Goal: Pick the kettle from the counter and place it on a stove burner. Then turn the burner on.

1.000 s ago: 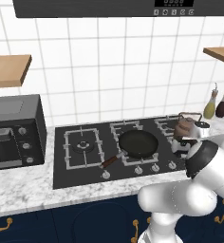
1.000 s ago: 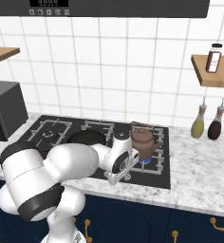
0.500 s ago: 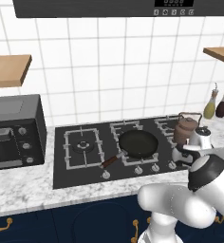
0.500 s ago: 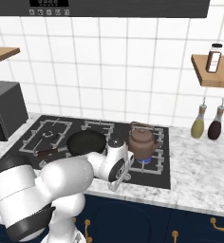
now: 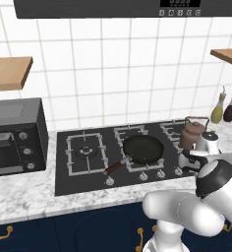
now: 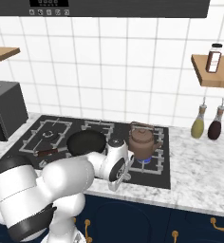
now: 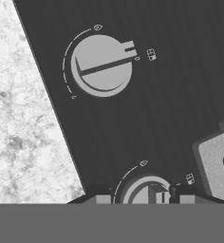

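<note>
The kettle (image 6: 142, 144) stood upright on the right-hand stove burner (image 6: 144, 160), right of centre in the right base view, over a small blue flame; its arched handle ran roughly left to right. A frying pan (image 5: 143, 149) sat on the middle burner. The gripper (image 7: 163, 195) hung at the silver knob (image 7: 144, 192) at the hand view's lower edge; whether its jaws gripped it could not be told.

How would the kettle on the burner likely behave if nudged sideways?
The kettle looks squat and wide-based, so it would probably slide, not tip. The stove burner grate's raised bars might catch its base. Its metallic finish suggests it is rigid, possibly slippery.
</note>
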Robot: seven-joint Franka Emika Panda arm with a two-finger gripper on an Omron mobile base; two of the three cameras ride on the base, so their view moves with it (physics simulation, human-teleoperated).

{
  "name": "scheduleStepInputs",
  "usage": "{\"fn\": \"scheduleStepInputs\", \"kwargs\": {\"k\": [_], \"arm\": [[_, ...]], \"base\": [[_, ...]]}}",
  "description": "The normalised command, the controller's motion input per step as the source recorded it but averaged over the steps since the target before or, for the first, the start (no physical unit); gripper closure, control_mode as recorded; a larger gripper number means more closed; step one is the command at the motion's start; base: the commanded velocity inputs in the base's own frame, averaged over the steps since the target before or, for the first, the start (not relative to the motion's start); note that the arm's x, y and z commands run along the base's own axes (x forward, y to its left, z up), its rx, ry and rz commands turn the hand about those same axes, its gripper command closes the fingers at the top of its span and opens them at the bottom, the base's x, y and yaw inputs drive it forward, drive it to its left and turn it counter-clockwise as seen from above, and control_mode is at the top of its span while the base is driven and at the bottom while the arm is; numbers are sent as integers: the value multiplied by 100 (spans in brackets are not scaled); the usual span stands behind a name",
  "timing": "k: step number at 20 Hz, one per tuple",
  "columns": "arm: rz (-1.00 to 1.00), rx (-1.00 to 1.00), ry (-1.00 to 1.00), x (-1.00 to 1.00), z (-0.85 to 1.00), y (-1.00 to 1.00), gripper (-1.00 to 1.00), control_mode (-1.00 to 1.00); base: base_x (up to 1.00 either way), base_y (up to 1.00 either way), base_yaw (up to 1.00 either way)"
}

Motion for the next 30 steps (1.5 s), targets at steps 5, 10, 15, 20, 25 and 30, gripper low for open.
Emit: {"fn": "scheduleStepInputs", "kwargs": {"k": [5,10,15,20,25,30], "arm": [[0,0,0,0,0,0,100,-100],[0,0,0,0,0,0,-100,-100],[0,0,-1,0,9,0,-100,-100],[-1,0,-14,5,81,1,-100,-100],[-5,0,-35,31,100,0,-100,-100],[-4,0,-34,6,100,0,-100,-100]], "base": [[0,0,0],[0,0,0],[0,0,0],[0,0,0],[0,0,0],[0,0,0]]}}
